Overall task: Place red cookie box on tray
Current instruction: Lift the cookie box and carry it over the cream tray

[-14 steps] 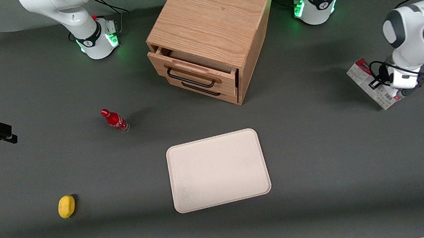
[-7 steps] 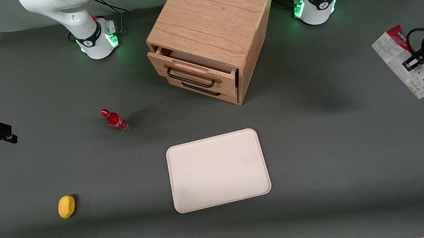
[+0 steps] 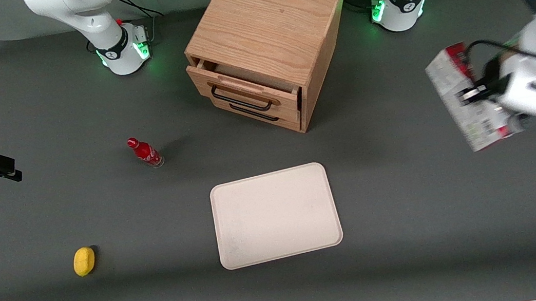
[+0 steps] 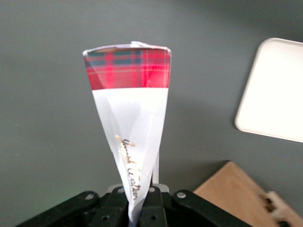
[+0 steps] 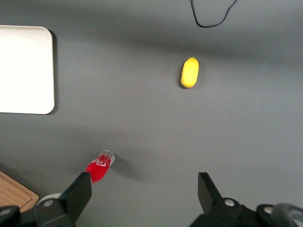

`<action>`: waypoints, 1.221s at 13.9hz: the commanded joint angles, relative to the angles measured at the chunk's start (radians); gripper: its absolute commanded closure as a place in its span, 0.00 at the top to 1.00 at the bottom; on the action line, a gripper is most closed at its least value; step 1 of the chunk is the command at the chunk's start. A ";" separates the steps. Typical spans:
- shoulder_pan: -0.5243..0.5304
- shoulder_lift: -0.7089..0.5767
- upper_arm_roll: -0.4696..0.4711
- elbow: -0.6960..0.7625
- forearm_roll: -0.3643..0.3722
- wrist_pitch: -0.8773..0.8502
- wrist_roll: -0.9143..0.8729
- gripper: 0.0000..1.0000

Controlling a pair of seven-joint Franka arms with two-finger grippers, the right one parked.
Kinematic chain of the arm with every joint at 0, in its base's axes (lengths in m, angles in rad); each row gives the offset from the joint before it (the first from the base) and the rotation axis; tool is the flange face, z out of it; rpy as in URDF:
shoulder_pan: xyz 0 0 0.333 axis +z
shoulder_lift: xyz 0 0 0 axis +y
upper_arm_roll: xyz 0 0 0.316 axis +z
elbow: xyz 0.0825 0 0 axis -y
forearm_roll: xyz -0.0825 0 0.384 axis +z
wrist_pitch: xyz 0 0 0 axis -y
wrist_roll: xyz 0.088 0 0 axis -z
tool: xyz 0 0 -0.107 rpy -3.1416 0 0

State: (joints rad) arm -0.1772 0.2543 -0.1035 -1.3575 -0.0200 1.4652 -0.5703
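In the front view the left arm's gripper (image 3: 478,90) hung above the table toward the working arm's end, its jaws clamped on the red cookie box (image 3: 463,99). The box was in the air, its grey-white printed side up, well apart from the tray (image 3: 276,215), which lay bare on the table nearer the front camera than the oak drawer cabinet (image 3: 266,42). A small red bottle (image 3: 145,152) and a yellow object (image 3: 84,260) stood toward the parked arm's end.

The left wrist view looked along the box (image 4: 130,137) from the gripper (image 4: 139,198): the carton ran away from the jaws, white near the grip and red tartan at its far end. The fingers (image 4: 151,205) pinched its broad faces so hard that the card looked squeezed in where they met it — a sign of a light, hollow carton with soft walls. The grip sat near the middle of its length, so part of the box hung free on either side and could swing or pivot; a hold nearer one end would likely be less steady. Its contents were probably fragile. A corner of the tray (image 4: 274,92) and of the cabinet (image 4: 241,194) showed past it.

The right wrist view showed the tray's edge (image 5: 23,71), the bottle (image 5: 98,167) and the yellow object (image 5: 189,72) — no box.
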 commanded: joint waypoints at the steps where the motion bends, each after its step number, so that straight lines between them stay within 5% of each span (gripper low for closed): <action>1: -0.164 0.245 0.001 0.274 -0.006 -0.010 -0.167 0.00; 8: -0.330 0.607 0.010 0.387 0.023 0.401 -0.171 0.00; 17: -0.347 0.746 0.014 0.368 0.109 0.547 -0.174 0.00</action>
State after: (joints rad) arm -0.5067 0.9786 -0.1054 -1.0318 0.0717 2.0191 -0.7380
